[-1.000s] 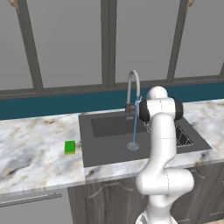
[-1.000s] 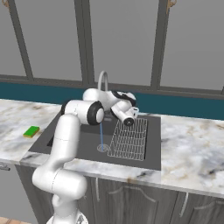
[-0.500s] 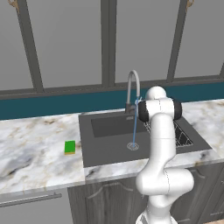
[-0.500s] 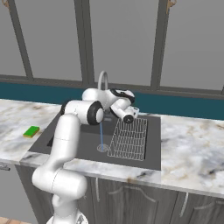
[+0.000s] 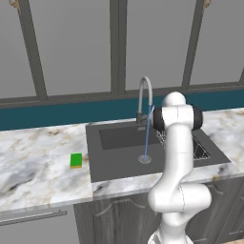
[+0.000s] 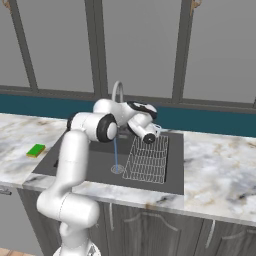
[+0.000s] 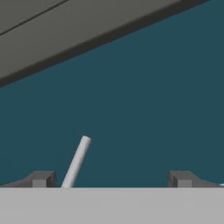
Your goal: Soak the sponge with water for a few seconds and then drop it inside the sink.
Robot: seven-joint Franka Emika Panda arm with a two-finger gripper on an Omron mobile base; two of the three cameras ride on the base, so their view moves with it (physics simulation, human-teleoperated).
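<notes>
Water [image 5: 147, 136] running into sink [image 5: 119, 162]; hand [image 6: 151, 136] open, empty, near faucet [image 5: 144, 95]; sponge [image 5: 76, 160] unfetched on tabletop [image 5: 33, 162].

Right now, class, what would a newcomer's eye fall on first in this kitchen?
The white arm, its open gripper raised over the sink near the faucet. Then the water running to the drain, and the green sponge on the counter left of the basin.

Gripper [image 6: 156, 131] swung slightly right and up over wire rack [image 6: 146, 161] since earlier frames; jaws narrowed a touch, remain wide.
</notes>
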